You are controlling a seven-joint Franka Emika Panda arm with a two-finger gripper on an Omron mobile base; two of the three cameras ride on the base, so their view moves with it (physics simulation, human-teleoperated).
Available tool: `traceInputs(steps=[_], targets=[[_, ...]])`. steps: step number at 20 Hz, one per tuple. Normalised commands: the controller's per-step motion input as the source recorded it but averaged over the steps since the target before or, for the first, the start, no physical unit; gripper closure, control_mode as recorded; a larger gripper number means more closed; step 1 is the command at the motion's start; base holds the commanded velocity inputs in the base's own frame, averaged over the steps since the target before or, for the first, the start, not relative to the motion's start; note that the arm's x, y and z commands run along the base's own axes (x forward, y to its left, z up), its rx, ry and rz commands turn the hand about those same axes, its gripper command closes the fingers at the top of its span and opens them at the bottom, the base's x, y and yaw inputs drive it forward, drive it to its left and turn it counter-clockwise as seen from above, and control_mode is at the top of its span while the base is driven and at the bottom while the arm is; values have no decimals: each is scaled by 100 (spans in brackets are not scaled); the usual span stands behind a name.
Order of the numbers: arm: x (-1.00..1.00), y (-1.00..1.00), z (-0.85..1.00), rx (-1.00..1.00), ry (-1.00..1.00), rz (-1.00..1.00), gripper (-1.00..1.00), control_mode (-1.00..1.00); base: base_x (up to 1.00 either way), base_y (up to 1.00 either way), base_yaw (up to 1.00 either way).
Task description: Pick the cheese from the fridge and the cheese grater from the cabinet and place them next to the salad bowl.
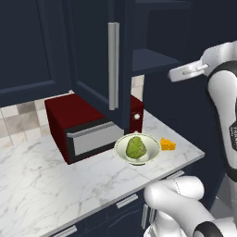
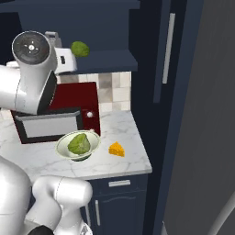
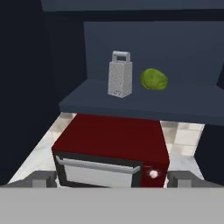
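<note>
The navy cabinet (image 1: 92,55) hangs with its door swung open, the long silver bar handle (image 1: 113,65) running down the door's edge. Beneath it a dark red microwave (image 1: 88,125) sits on the white marble counter (image 1: 55,180). Just in front of the microwave's right end stands the salad bowl (image 1: 137,149) with its green lettuce lump inside. The cheese (image 1: 167,145), a small orange wedge, lies just beside the bowl on its right, near the counter's corner. The white arm (image 1: 222,115) rises at the right edge.
</note>
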Motion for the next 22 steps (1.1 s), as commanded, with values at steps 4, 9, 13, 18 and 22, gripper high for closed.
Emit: traceInputs(steps=[4, 9, 13, 18, 22], targets=[[4, 9, 22, 0, -1, 7, -100, -100, 0, 0, 0], [50, 35, 0, 0, -6, -11, -100, -100, 0, 0, 0], [33, 27, 5, 0, -1, -4, -100, -100, 0, 0, 0], [13, 6, 7, 5, 2, 6, -100, -100, 0, 0, 0], [15, 4, 0, 0, 3, 6, -100, -100, 0, 0, 0]])
